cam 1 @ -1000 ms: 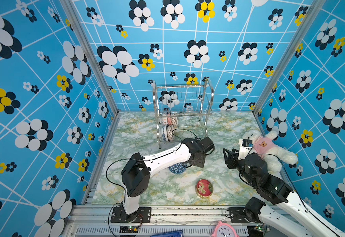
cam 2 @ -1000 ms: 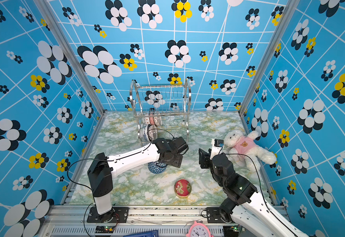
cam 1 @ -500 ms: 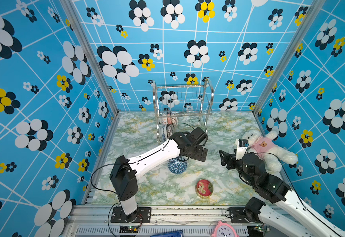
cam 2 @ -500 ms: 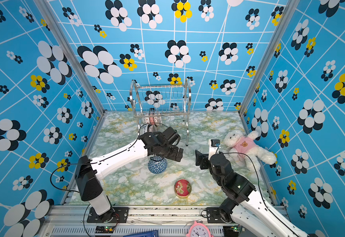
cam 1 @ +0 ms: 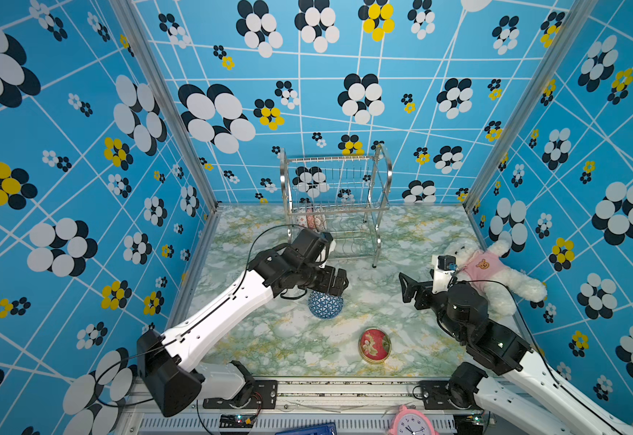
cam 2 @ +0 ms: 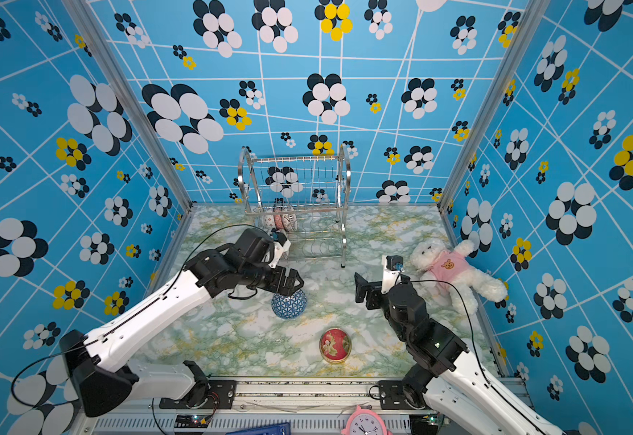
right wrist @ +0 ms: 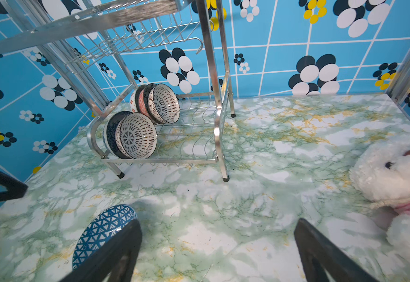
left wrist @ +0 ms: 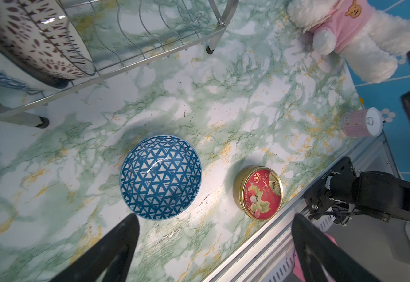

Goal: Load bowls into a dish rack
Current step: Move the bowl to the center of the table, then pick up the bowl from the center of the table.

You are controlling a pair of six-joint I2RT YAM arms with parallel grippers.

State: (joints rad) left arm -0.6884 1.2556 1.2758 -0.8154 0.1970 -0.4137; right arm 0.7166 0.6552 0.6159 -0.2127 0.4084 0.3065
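Lying rim-up on the worktop (left wrist: 235,102), blue bowl (left wrist: 161,177); left end effector (left wrist: 213,221) and right end effector (right wrist: 217,225) both wide open, empty.

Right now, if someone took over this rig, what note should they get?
Left tool: open, empty, above the blue bowl.
Right tool: open, empty, hovering over the table and facing the rack.
Done: five bowls stand on edge in the rack's lower tier, two in front and three behind. The upper tier holds none.
Left: the blue bowl sits alone on the table in front of the rack and looks upright. Pick it up and slot it into the rack.
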